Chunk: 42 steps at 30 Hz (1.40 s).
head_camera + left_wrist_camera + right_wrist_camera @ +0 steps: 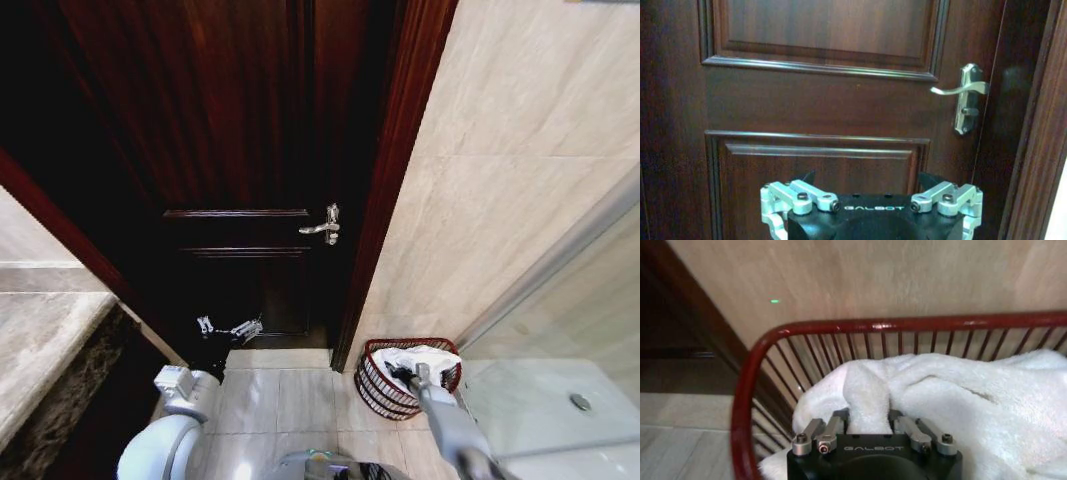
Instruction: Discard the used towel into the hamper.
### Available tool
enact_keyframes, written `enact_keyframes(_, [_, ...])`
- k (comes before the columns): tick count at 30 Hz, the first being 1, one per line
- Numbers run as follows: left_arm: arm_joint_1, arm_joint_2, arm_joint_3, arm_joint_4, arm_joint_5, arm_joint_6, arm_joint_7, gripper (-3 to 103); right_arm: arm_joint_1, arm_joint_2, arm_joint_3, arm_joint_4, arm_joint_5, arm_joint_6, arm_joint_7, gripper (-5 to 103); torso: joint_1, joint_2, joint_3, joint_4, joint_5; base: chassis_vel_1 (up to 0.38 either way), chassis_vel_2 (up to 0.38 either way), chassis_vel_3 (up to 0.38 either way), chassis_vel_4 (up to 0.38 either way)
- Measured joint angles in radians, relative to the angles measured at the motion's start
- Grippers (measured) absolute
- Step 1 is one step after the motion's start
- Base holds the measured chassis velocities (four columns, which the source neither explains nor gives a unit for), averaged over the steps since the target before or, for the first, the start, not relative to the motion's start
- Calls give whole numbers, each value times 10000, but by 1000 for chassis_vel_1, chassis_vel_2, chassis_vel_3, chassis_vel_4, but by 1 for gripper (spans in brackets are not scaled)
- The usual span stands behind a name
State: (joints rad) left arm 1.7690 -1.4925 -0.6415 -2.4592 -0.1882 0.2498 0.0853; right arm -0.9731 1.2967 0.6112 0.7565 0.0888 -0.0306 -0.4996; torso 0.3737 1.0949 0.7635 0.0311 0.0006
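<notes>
Towelling, white and fluffy, filled the small round dark red wire hamper (385,385) at the lower right of the head view, on the pale tiled floor (285,400) against the beige tiled wall (500,150). The white terry towel (953,390) lay heaped inside the rim, and the right gripper (870,412) sat over it, its fingers pinching a raised fold of the cloth; the fingertips themselves were buried in the pile. The hamper's lower half was cut off in the right wrist view. The left gripper (225,328) hung low at centre-left of the head view before the dark mahogany panelled door (827,100), near its silver lever handle (963,95), with fingers spread wide and nothing between them.
</notes>
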Motion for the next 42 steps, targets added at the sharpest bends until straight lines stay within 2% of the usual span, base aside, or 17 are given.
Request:
enact_keyframes(2, [0,0,0,0,0,0,3,100,-841,-201,-138,1567,400,-430,256,46,-1,-1,-1,-1,-1,0,0,0,0])
enact_keyframes(3, [0,0,0,0,0,0,3,100,-841,-201,-138,1567,400,-430,256,46,-1,-1,-1,-1,-1,0,0,0,0])
enact_keyframes(4, [0,0,0,0,0,0,0,100,-1203,-277,-164,2279,549,-589,408,51,0,1,0,0,-3,0,0,0,0])
enact_keyframes(5, [0,0,0,0,0,0,0,100,-1451,-321,-171,2748,659,-688,508,51,2,5,1,1,-4,0,0,0,0])
enact_keyframes(6, [0,0,-1,0,0,0,0,100,-1760,-366,-170,3286,768,-790,646,57,5,12,4,2,-5,0,0,0,0])
enact_keyframes(7, [0,0,-1,0,0,0,0,100,-1760,-366,-170,3286,768,-790,646,57,5,12,4,2,-5,0,0,0,0])
enact_keyframes(9, [0,0,0,0,0,0,0,100,-2473,-432,-43,4343,853,-947,910,68,13,32,14,3,-3,0,0,0,0])
enact_keyframes(10, [0,0,0,0,0,0,0,100,-2473,-432,-43,4343,853,-947,910,68,13,32,14,3,-3,0,0,0,0])
enact_keyframes(13, [0,0,-1,0,0,0,-1,100,-3586,-577,302,5661,1253,-1140,1330,84,23,55,27,0,-6,0,0,0,0])
enact_keyframes(14, [0,0,-1,0,0,0,-1,100,-3586,-577,302,5661,1253,-1140,1330,84,23,55,27,0,-6,0,0,0,0])
enact_keyframes(16, [0,0,0,0,0,0,0,100,-4335,-582,675,6733,1578,-1162,1724,95,30,70,35,-2,-5,0,0,0,0])
enact_keyframes(18, [0,0,0,0,0,0,0,100,-4579,-559,829,7179,1673,-1163,1865,98,32,75,37,0,-8,0,0,0,0])
enact_keyframes(21, [0,0,0,1,0,0,0,100,-5089,-383,1128,8307,1811,-1182,2196,100,38,86,44,2,-5,0,0,0,0])
enact_keyframes(25, [-1,0,0,0,0,0,0,100,-5839,346,1694,10310,1950,-1080,2579,100,46,101,53,2,-5,0,0,0,0])
enact_keyframes(26, [-1,0,0,0,0,0,0,100,-5839,346,1694,10310,1950,-1080,2579,100,46,101,53,2,-5,0,0,0,0])
enact_keyframes(33, [-1,0,0,0,0,0,0,100,-6959,1684,2151,12680,1923,-267,2950,100,55,119,63,3,-8,0,0,0,0])
enact_keyframes(42, [0,0,0,0,0,0,0,100,-8026,2441,2172,14483,1784,769,3352,100,59,133,69,2,-6,0,0,0,0])
